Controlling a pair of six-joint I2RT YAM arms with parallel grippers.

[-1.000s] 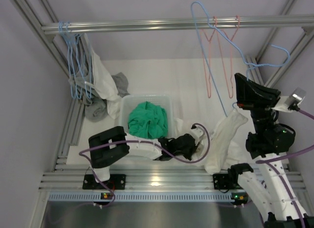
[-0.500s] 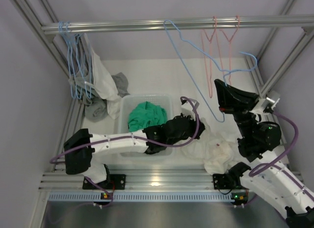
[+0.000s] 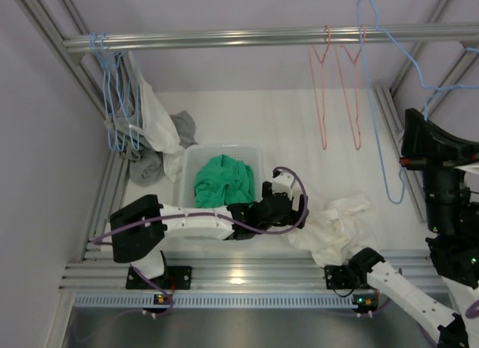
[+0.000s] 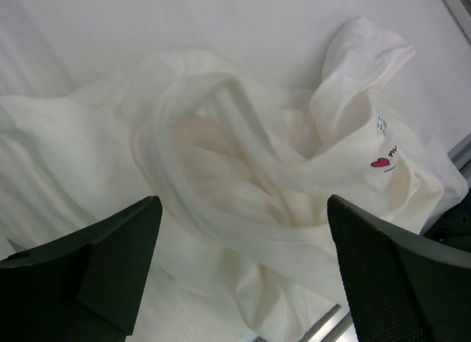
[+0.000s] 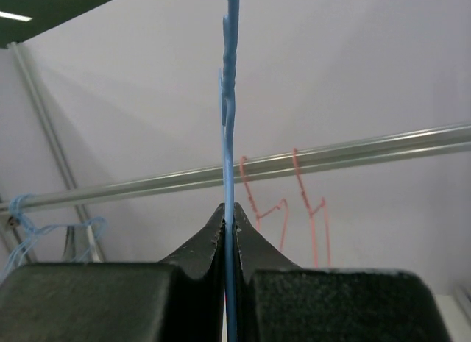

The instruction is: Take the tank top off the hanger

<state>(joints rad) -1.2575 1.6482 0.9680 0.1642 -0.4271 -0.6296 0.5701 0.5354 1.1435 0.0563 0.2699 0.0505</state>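
One tank top [image 4: 280, 158], edge cut off, lies under L gripper [image 4: 243, 209] w/ jaws spread; R gripper [image 5: 229, 218] pinches blue hanger [image 5: 230, 121].

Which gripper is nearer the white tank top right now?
Left. The left gripper hovers open right at the white tank top; the right gripper is well away to the right, shut on the blue hanger.

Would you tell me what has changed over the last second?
The left fingers opened, letting go of the tank top, now crumpled on the table. The right fingers, still shut on the blue hanger, swung it right and up toward the rail. Pink hangers and bin stayed put.
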